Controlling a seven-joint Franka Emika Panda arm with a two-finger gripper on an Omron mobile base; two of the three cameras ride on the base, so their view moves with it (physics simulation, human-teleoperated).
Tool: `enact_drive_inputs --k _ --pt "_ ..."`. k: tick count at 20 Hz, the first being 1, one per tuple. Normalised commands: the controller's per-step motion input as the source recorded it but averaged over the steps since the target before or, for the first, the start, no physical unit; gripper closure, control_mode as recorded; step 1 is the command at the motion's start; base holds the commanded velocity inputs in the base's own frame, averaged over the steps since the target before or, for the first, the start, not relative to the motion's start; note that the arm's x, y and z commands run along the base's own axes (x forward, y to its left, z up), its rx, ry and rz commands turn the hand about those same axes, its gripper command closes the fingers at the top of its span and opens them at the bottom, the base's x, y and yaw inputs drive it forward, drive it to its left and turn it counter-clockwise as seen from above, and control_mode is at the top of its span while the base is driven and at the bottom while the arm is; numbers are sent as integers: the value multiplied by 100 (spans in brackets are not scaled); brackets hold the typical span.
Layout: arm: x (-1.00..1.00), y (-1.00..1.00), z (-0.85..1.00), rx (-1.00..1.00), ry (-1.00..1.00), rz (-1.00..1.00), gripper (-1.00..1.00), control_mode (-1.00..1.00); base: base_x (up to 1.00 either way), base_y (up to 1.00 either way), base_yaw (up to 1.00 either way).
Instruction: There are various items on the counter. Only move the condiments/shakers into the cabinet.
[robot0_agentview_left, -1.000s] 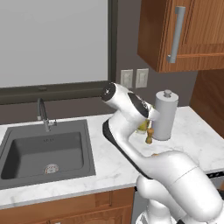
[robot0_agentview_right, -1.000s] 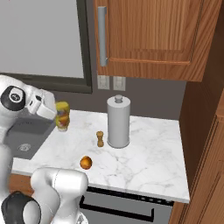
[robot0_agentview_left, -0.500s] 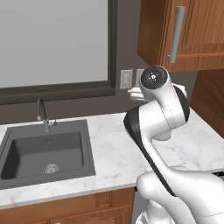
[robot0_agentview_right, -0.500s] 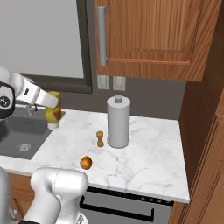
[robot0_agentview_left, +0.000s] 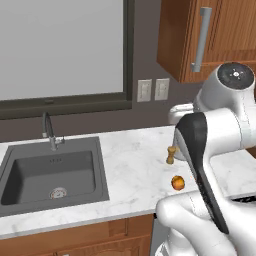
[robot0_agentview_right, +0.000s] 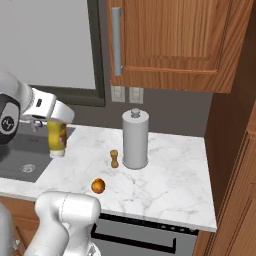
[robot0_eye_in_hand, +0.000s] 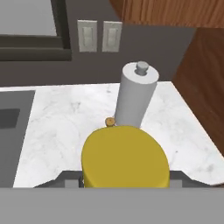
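No readable brand, label or writing on any item; the yellow bottle (robot0_agentview_right: 57, 138) carries a reddish label patch on its side, too blurred to read.

Pincer (robot0_agentview_right: 56, 131) grasping the yellow bottle, raised above the table (robot0_agentview_right: 165, 185), upright, near the sink's right edge in the right base view. In the hand view the bottle's yellow end (robot0_eye_in_hand: 125, 156) sits between the finger tips, which are mostly hidden behind it.

Small wooden shaker (robot0_agentview_right: 114, 158) stands upright on the table, just beside the tall grey canister (robot0_agentview_right: 135, 139), to its left in the right base view. In the left base view the shaker (robot0_agentview_left: 171, 153) shows against the arm's dark joint; the canister is largely hidden behind the arm there. In the hand view only the shaker's top (robot0_eye_in_hand: 110, 121) peeks over the bottle, with the canister (robot0_eye_in_hand: 136, 95) behind it.

Orange fruit (robot0_agentview_right: 98, 186) lies nearer the table's front edge, apart from the shaker; also seen in the left base view (robot0_agentview_left: 177, 182).

Cabinet (robot0_agentview_right: 170, 40) hangs above the canister, door closed, long grey bar handle (robot0_agentview_right: 117, 40) at its left side. Dark sink (robot0_agentview_left: 50, 174) with faucet (robot0_agentview_left: 49, 131) lies well to the left. Two wall outlets (robot0_agentview_left: 153, 89) sit below the cabinet's corner, beside the window (robot0_agentview_left: 62, 50). Wooden side panel (robot0_agentview_right: 235, 125) bounds the table's right end.
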Motion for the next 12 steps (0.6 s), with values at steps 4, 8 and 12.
enact_drive_inputs --k 4,8,12 --pt "-70 -23 0 0 0 18 100 -100 0 0 0" --pt "0 0 0 0 0 0 100 100 -100 -24 4" --pt "0 0 0 0 0 0 100 100 -100 -31 0"
